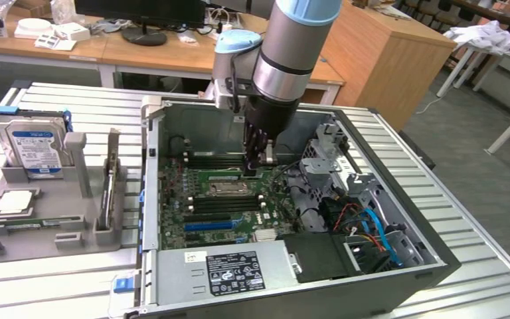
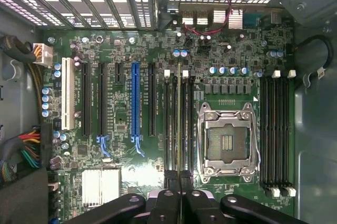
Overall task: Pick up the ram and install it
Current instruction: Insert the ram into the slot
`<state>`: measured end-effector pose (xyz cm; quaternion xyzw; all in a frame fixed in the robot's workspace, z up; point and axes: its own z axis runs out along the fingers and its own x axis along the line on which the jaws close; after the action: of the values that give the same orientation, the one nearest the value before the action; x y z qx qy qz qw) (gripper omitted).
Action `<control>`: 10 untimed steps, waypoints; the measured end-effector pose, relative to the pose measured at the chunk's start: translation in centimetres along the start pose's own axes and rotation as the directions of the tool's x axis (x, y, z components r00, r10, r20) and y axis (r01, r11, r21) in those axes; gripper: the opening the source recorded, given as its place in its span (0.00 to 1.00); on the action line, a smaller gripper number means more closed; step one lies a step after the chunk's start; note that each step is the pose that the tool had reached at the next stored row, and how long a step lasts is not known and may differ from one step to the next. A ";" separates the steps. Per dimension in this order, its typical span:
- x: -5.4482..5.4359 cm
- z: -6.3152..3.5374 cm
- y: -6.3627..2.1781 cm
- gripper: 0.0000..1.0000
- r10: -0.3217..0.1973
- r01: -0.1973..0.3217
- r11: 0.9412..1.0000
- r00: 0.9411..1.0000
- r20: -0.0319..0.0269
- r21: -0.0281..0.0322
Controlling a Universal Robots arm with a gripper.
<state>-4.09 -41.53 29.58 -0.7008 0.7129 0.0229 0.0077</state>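
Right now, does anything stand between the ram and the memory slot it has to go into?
Nothing visible does. The ram is held edge-on above the bank of black memory slots beside the CPU socket, with the shut gripper at one end. No cable or part crosses it. It is not seated yet.

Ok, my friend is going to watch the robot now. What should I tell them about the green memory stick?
Grip: the end effector is shut, low inside the computer case, right over the ram.
Place: the ram is held on edge above the slots beside the CPU socket.
Done: the ram is picked up and over the slots.
Left: it has to go into its slot and be pushed fully in.
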 end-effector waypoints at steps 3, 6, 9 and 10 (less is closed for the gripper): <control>0.0 0.02 0.00 0.12 0.003 -0.003 1.000 1.000 0.000 0.000; 0.0 0.03 0.00 0.12 0.009 -0.009 1.000 1.000 0.000 0.000; 0.0 0.03 0.00 0.12 0.009 -0.009 1.000 1.000 0.000 0.000; 0.0 0.03 0.00 0.12 0.010 -0.010 1.000 1.000 0.000 0.000</control>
<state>-4.09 -41.53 29.55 -0.6974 0.7163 0.0229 0.0078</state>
